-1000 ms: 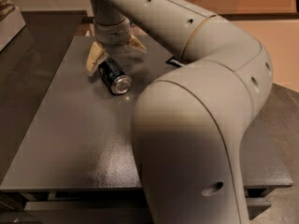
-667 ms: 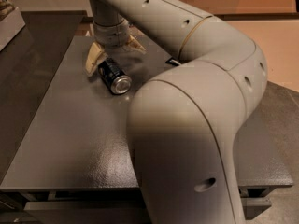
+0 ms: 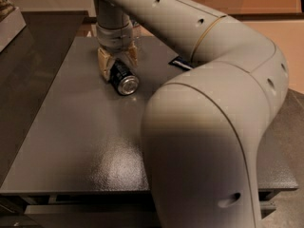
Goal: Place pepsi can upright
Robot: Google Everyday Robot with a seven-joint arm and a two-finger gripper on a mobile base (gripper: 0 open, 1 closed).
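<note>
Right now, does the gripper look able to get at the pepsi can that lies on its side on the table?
Probably yes. The gripper is right at the far end of the pepsi can, which lies on its side on the grey table. Nothing visible stands between them.

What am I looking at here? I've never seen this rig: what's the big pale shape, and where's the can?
The big pale shape is the robot's own arm, seen close up by the one camera; where that camera sits is unknown. It bends away to its claw, over the far part of the grey table. The claw is down over the pepsi can, which lies on its side, silver end toward the camera. Whether the claw grips it I cannot tell. A dark flat packet peeks out behind the arm.
</note>
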